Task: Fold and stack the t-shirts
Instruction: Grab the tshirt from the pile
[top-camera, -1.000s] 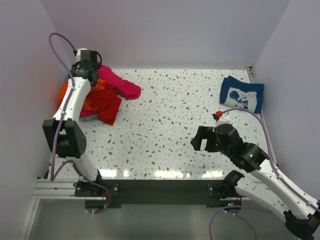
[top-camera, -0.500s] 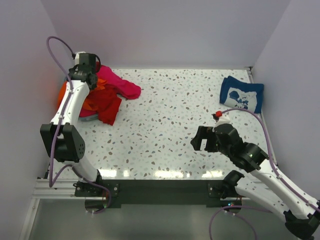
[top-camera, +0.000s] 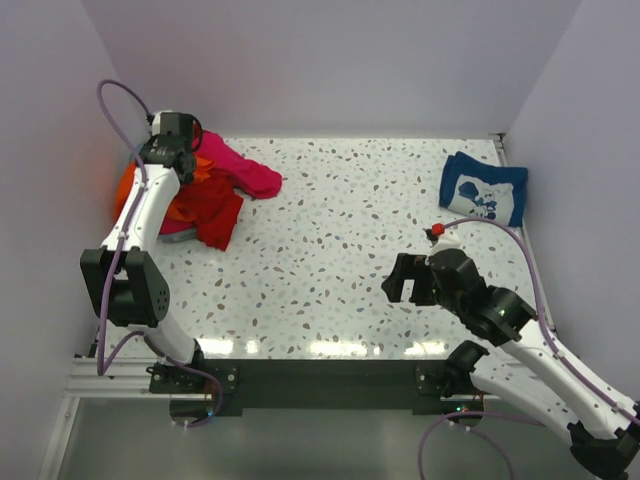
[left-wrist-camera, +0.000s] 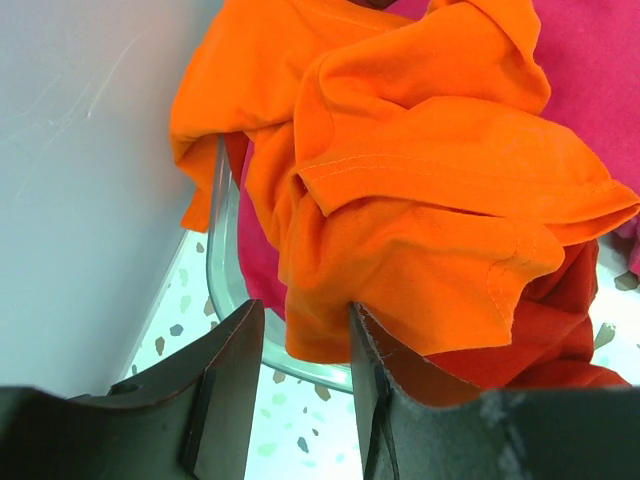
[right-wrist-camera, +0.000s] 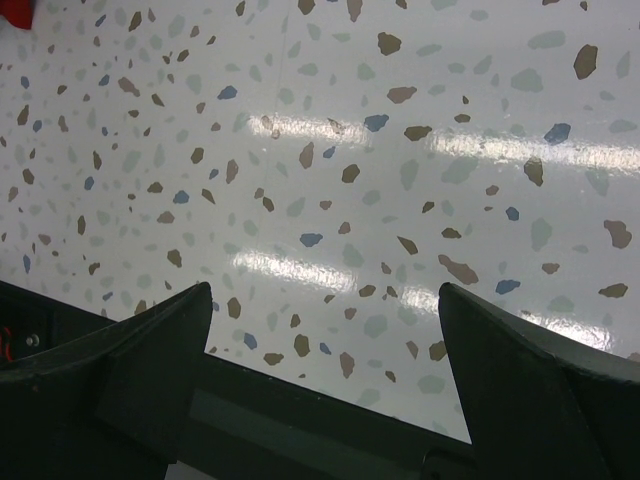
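Note:
A heap of t-shirts lies at the table's far left: bright orange, hot pink and red. In the left wrist view the orange shirt lies crumpled over the pink and the red. My left gripper is over this heap, jaws a little apart, with the orange shirt's lower edge at the fingertips. A navy shirt with white print lies folded at the far right. My right gripper hovers wide open and empty over bare table.
A clear curved rim shows under the heap, close to the left wall. Walls close the table on the left, back and right. The speckled tabletop lies between the heap and the navy shirt.
My left wrist has shifted slightly toward the heap, and its cable loop has moved. The right arm and the shirts have not moved.

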